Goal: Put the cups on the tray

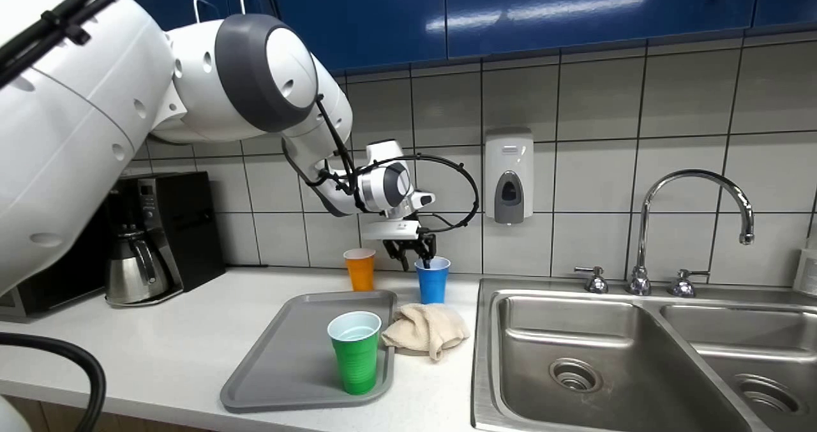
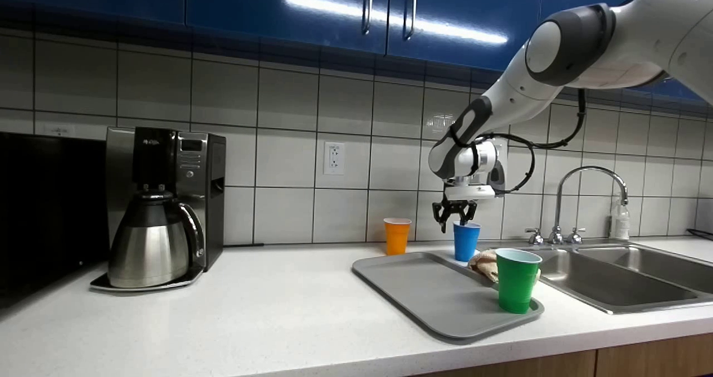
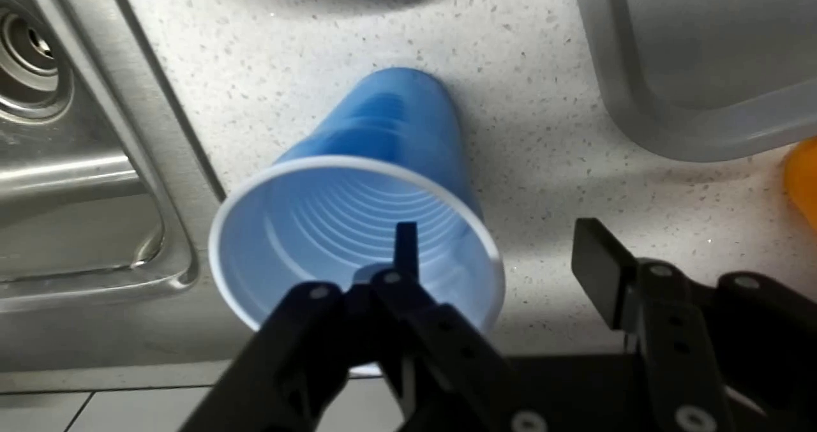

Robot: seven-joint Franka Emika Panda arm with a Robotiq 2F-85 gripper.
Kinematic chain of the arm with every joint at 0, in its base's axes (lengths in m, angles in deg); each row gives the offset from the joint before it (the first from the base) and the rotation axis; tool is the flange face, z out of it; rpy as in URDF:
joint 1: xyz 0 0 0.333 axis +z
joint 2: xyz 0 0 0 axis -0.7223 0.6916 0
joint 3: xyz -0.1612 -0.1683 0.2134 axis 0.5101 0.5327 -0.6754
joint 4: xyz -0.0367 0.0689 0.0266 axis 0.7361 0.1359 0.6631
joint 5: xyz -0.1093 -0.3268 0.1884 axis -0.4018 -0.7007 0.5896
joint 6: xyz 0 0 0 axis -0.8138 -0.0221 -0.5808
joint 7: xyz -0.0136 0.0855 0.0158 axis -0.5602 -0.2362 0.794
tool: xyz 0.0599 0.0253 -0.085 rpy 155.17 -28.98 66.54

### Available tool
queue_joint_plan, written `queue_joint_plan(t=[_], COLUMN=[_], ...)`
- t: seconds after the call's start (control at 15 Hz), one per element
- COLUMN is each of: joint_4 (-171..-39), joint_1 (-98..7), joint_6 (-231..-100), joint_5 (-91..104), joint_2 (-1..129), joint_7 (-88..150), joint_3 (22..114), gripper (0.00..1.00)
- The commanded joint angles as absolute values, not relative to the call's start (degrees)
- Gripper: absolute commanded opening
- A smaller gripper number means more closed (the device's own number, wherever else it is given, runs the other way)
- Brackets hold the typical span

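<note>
The claw (image 3: pixel 498 260) has its fingers apart, one at the mouth of the blue cup (image 1: pixel 433 286) and the other outside its rim; contact cannot be determined. The blue cup stands upright on the tabletop (image 1: pixel 166 342), between sink (image 1: pixel 485 355) and tray (image 1: pixel 287 362). The green cup (image 1: pixel 357 360) stands upright on the tray, near a corner. The orange cup (image 1: pixel 361 274) stands on the tabletop, just beyond the tray's wall-side edge.
</note>
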State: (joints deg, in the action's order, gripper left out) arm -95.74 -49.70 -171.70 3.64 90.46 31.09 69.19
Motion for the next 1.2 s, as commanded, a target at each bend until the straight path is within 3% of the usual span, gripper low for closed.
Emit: queue_joint_plan(t=[0.0,0.27,0.33,1.13], joint_4=[-93.4,-93.8,-93.8,-96.8], joint_1=[-50.7,-50.8,-50.8,-51.7], joint_6=[-169.9,-170.0,-170.0,-169.0], joint_5=[4.7,4.6,4.6,4.2], joint_2=[91.2,91.0,91.0,86.6], joint_7=[33.4,33.4,33.4,36.5], joint_3=[68.6,68.7,68.7,68.5], gripper=[0.34,0.03,0.00,0.01])
